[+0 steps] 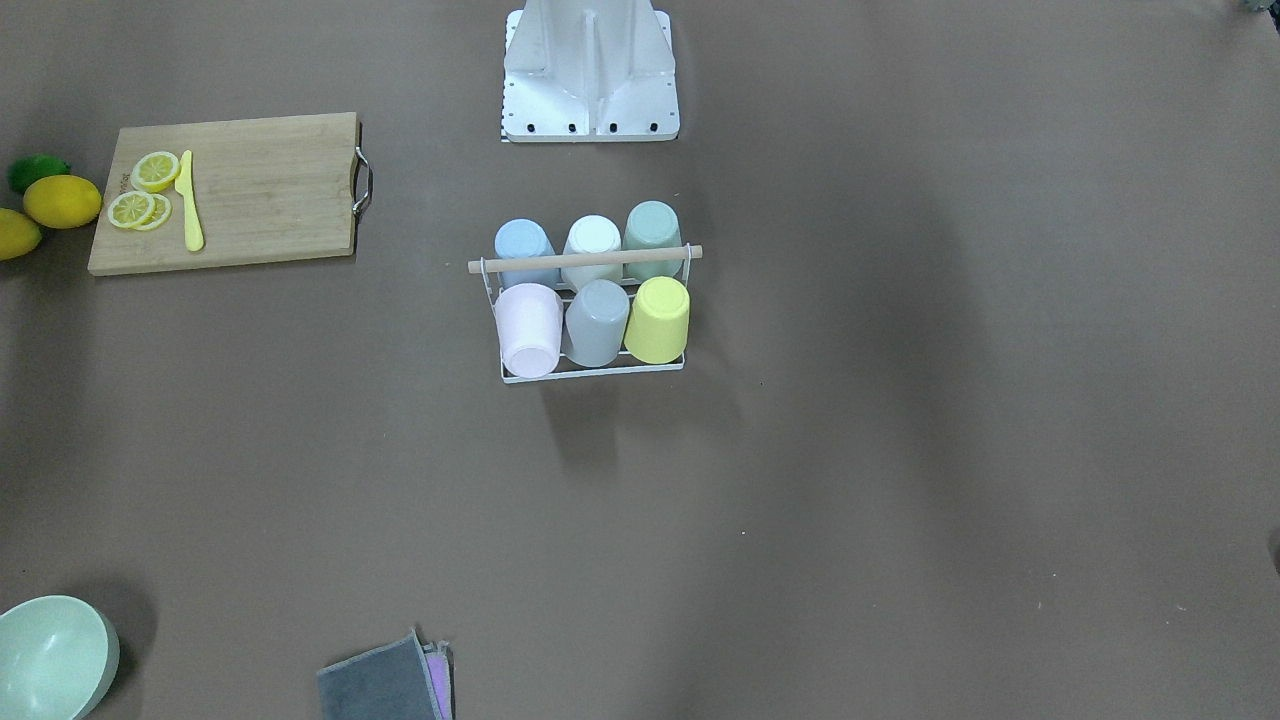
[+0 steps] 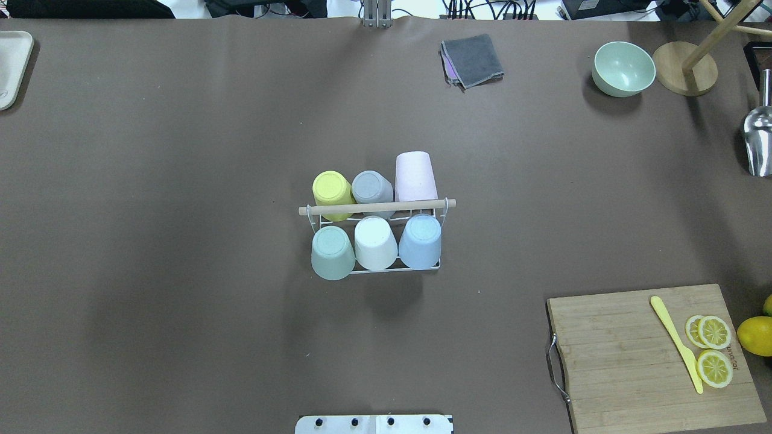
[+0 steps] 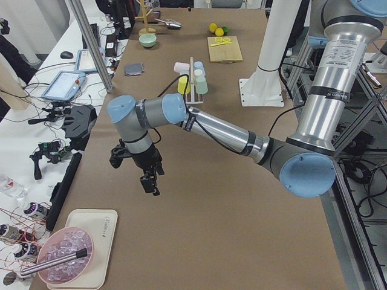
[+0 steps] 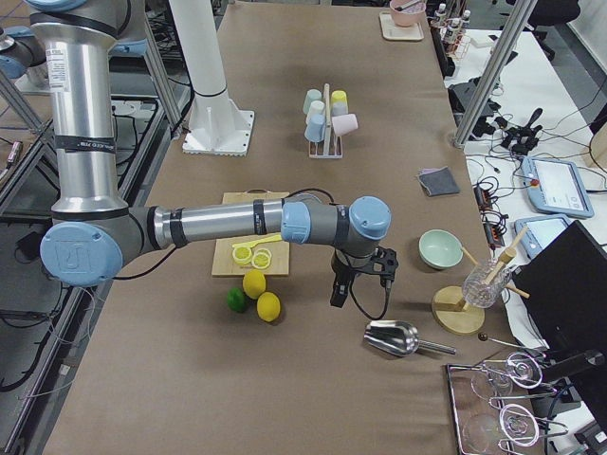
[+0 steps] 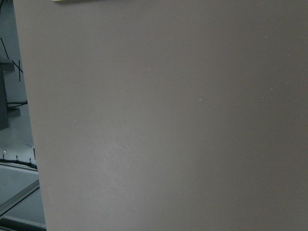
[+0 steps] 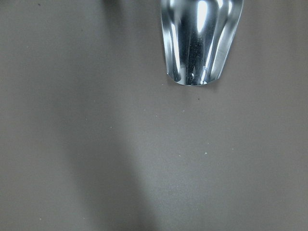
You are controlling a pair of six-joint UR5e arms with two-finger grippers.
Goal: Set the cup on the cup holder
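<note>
The cup holder, a white wire rack with a wooden rod handle [image 2: 377,207], stands mid-table; it also shows in the front-facing view [image 1: 585,260]. Several upturned cups sit on its prongs in two rows, among them a yellow cup [image 2: 332,191], a blue cup [image 2: 420,241] and a pink cup [image 2: 415,176] that leans outward. My left gripper [image 3: 147,181] hangs above bare table far from the rack, seen only in the exterior left view. My right gripper [image 4: 339,289] hangs near the lemons, seen only in the exterior right view. Both are open.
A cutting board [image 2: 627,361] with lemon slices and a yellow knife [image 2: 675,340] lies at the near right. A green bowl [image 2: 623,68], a grey cloth [image 2: 473,59], a metal scoop [image 2: 759,138] and a wooden stand [image 2: 686,75] sit at the far right. A tray [image 2: 12,66] lies far left.
</note>
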